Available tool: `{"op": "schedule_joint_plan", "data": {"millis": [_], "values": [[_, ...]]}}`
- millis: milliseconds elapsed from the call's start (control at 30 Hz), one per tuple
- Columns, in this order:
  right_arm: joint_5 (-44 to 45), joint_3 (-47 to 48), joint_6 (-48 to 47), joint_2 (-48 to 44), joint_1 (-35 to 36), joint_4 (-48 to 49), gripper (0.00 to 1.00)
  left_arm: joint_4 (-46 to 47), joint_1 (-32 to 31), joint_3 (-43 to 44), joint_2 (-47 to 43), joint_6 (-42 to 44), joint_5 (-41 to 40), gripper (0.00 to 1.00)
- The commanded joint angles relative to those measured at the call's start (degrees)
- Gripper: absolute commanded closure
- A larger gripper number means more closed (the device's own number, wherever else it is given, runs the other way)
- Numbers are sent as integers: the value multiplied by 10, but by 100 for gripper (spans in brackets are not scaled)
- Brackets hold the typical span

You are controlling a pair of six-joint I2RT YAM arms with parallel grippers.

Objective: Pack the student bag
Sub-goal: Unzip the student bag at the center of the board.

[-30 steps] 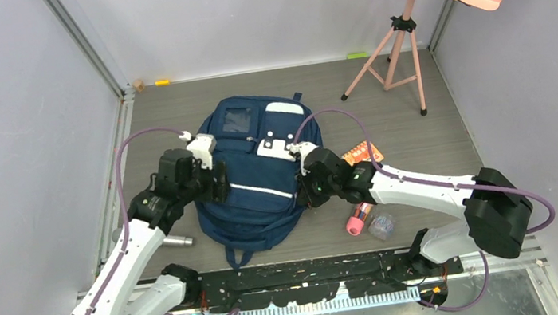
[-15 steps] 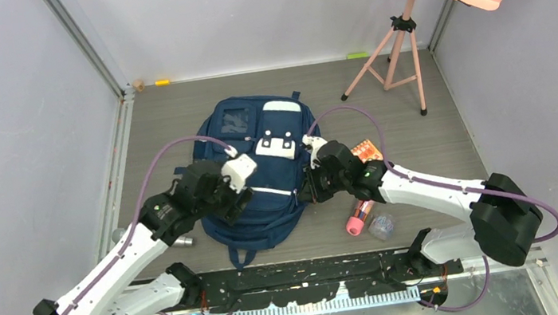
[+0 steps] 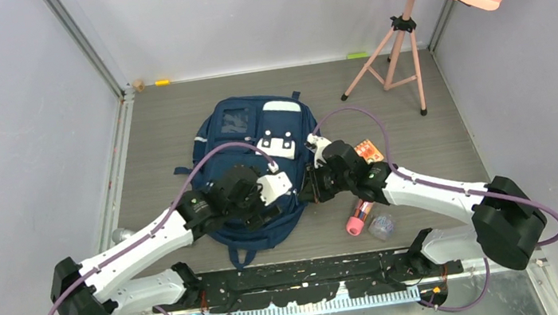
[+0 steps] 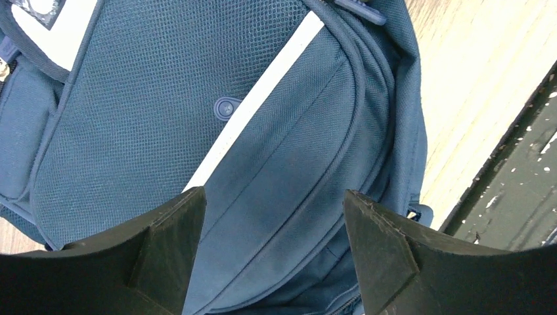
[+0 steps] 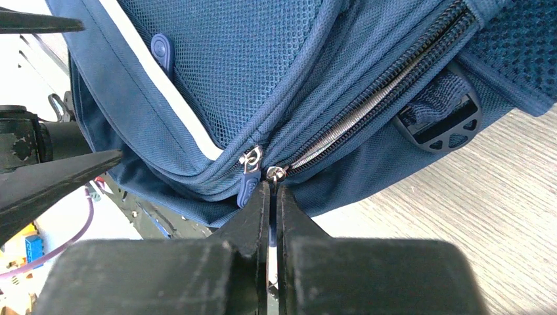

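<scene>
Left jaws wide apart above the student bag (image 4: 276, 131)

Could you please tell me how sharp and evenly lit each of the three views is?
Top external: even, soft light, with the student bag sharp and casting only faint shadows. Left wrist: fabric weave crisp, the table washed out pale at upper right, the left gripper a dark silhouette. Right wrist: the zipper in focus, the right gripper black and soft-edged, the background at left blown white.

Bright even light, faint shadows, sharp focus.
</scene>
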Motion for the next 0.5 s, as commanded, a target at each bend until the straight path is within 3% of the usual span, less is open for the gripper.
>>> {"op": "schedule_joint_plan", "data": {"millis": [0,67,200,433,467], "values": [[-3,6,13,-25,-8,59,99,52,-2,-14,17,26,-15,21],[-6,5,14,-25,-9,60,99,75,-2,-28,23,27,-31,23],[-10,0,15,-28,-9,63,99,74,-2,-19,51,19,-63,41],[-16,-7,14,-40,-11,61,99,86,-2,-18,88,15,-85,43],[-16,-7,13,-40,-11,61,99,86,-2,-15,93,12,-94,48]]}}
